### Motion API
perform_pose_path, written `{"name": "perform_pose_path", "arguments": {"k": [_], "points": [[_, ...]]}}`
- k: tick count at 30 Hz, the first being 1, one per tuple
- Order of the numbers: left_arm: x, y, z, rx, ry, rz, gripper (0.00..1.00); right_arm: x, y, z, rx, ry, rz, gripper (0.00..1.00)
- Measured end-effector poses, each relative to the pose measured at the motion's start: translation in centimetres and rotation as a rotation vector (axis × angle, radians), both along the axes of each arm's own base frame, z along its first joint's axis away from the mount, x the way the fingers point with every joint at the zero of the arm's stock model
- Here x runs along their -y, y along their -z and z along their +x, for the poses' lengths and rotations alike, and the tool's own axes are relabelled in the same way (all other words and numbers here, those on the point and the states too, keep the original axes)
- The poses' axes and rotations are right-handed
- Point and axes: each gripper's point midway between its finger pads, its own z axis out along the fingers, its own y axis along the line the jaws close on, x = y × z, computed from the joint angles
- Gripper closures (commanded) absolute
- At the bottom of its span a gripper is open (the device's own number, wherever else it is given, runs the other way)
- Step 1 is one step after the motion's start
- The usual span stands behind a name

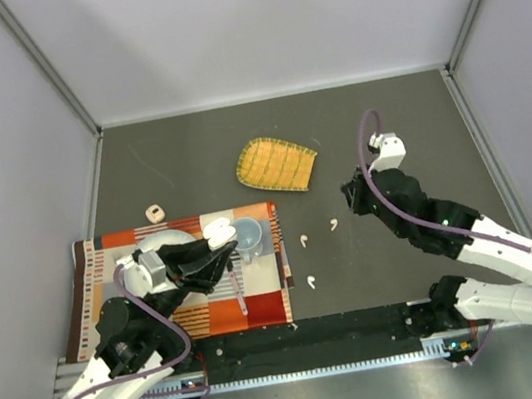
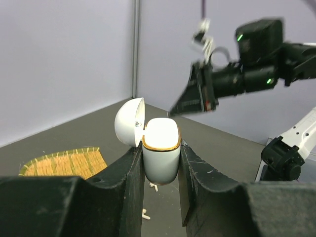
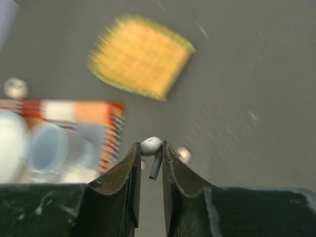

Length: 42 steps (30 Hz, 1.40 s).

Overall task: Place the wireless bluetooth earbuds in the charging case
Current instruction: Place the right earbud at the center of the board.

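The white charging case (image 2: 160,153), gold-rimmed with its lid (image 2: 129,121) swung open, is clamped between the fingers of my left gripper (image 2: 160,165). From above, the case (image 1: 219,232) hangs over the striped cloth (image 1: 144,325). My right gripper (image 3: 151,149) is shut on one white earbud (image 3: 153,148), stem pointing down, and hovers above the table right of the case, apart from it (image 1: 346,195). Three more earbuds lie on the grey table (image 1: 305,240), (image 1: 334,224), (image 1: 313,280). Two of them show under the case (image 2: 154,186), (image 2: 144,214).
A blue cup (image 1: 248,233) stands on the cloth right beside the case. A woven yellow mat (image 1: 277,164) lies further back. A white plate (image 1: 145,269) and a pen (image 1: 237,290) rest on the cloth. A small beige piece (image 1: 154,213) sits behind the cloth.
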Motion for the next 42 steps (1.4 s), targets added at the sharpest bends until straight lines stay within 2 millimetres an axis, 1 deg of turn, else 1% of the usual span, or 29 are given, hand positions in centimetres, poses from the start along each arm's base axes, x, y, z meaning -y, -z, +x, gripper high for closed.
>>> {"name": "perform_pose_path", "arguments": {"k": [1,3,4,6,7,9,17,20,23,26,30,35,37,42], "points": [[0.0,0.0,0.0,-0.001,0.000,0.001,1.00,1.3,2.4,0.1,-0.054,0.028,-0.026,1.00],[0.0,0.1,0.0,-0.003,0.000,0.004,1.00,3.6,8.2,-0.2,-0.198,0.075,-0.075,1.00],[0.0,0.2,0.0,-0.004,0.000,0.005,1.00,4.4,11.1,-0.7,-0.275,0.094,-0.105,1.00],[0.0,0.2,0.0,-0.004,0.000,0.005,1.00,6.0,15.9,-1.9,-0.412,0.127,-0.174,1.00],[0.0,0.2,0.0,-0.005,0.000,0.006,1.00,6.5,17.5,-2.5,-0.461,0.138,-0.199,1.00],[0.0,0.2,0.0,-0.004,0.001,0.006,1.00,6.9,19.1,-3.0,-0.518,0.149,-0.225,1.00],[0.1,0.2,0.0,-0.011,0.005,0.002,1.00,7.3,22.7,-1.6,-0.611,0.218,-0.251,1.00],[0.1,0.4,0.0,-0.016,0.006,0.004,1.00,7.3,23.6,-1.3,-0.629,0.227,-0.267,1.00],[-0.1,0.6,-0.1,-0.019,0.003,0.004,1.00,7.2,23.7,-0.8,-0.628,0.234,-0.274,1.00],[-0.2,0.6,-0.1,-0.021,0.003,0.002,1.00,6.9,23.5,-0.2,-0.610,0.231,-0.264,0.95],[-0.2,0.9,0.0,-0.025,-0.001,0.005,1.00,6.7,23.5,0.0,-0.600,0.231,-0.257,0.94],[0.0,1.2,0.1,-0.031,-0.001,0.011,1.00,7.3,24.5,-0.6,-0.614,0.234,-0.270,0.91],[0.0,1.2,0.0,-0.033,0.001,0.010,1.00,7.3,24.5,-0.6,-0.609,0.236,-0.265,0.90],[0.0,1.2,0.0,-0.037,0.003,0.007,1.00,7.2,24.5,-0.5,-0.606,0.237,-0.263,0.81]]}}
